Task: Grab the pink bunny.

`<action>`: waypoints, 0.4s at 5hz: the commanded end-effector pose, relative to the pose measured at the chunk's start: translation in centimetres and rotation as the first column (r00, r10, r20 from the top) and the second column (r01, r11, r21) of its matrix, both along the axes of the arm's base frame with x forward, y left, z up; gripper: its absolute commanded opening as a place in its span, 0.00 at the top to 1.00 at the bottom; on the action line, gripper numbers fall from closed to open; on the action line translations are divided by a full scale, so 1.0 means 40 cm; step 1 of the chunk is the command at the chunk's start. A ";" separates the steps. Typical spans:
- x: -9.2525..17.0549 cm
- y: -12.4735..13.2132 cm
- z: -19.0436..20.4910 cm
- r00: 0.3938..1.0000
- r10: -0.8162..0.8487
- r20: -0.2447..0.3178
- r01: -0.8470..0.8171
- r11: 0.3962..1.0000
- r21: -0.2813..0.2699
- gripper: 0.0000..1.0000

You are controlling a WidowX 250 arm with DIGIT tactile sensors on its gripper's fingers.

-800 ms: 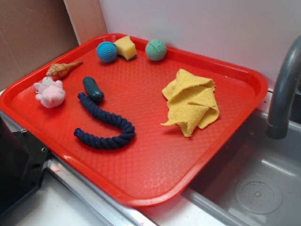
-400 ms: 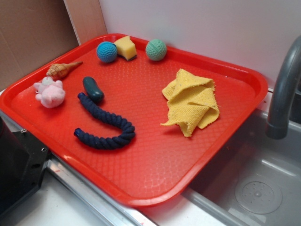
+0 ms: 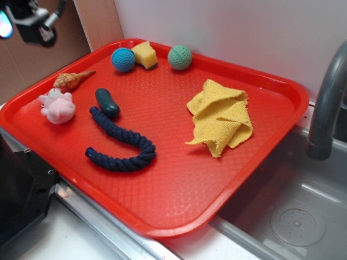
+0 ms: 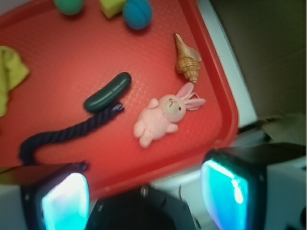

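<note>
Red tray point(image 3: 179, 179), rectangular with a raised rim, on a pale surface point(image 3: 65, 238) beside a steel sink point(image 3: 293, 216); grey faucet point(image 3: 325, 103) at the right edge of the exterior view. Pink bunny point(image 3: 57, 106) lies on the tray's left side, near the left rim but apart from it; in the wrist view it lies face up with ears pointing toward the tan seashell point(image 4: 188, 60), a small gap between them. Seashell sits just behind the bunny, close to the rim. Dark green pickle-shaped piece point(image 3: 107, 102) lies to the bunny's right, apart from it, touching or nearly touching one end of the curved navy rope point(image 3: 122, 143). Open red tray floor shows on all sides of the bunny. Back edge holds a blue crocheted ball point(image 3: 123, 59), a yellow sponge wedge point(image 3: 145, 54) touching it, and a green crocheted ball point(image 3: 179, 57) a little apart. Crumpled yellow cloth point(image 3: 221, 116) takes the right half, well apart from the bunny. End effector point(image 3: 24, 20) hangs high at the upper left corner of the exterior view, above the tray's left rim and clear of everything; the wrist view shows its two fingers point(image 4: 64, 201) spread wide, nothing between them, the bunny in view between and above them.
</note>
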State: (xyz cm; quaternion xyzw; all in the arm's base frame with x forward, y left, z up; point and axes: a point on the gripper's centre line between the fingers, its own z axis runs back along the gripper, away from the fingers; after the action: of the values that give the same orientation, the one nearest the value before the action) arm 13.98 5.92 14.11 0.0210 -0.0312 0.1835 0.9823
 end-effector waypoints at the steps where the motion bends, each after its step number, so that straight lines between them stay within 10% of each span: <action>1: 0.014 0.067 -0.119 0.975 0.216 0.055 -0.217 0.976 0.019 0.00; 2: 0.029 0.067 -0.175 0.953 0.285 0.100 -0.286 0.958 -0.004 0.00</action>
State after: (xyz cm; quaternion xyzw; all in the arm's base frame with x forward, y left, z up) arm 15.32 8.06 6.61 0.0177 -0.0641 0.3178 0.9458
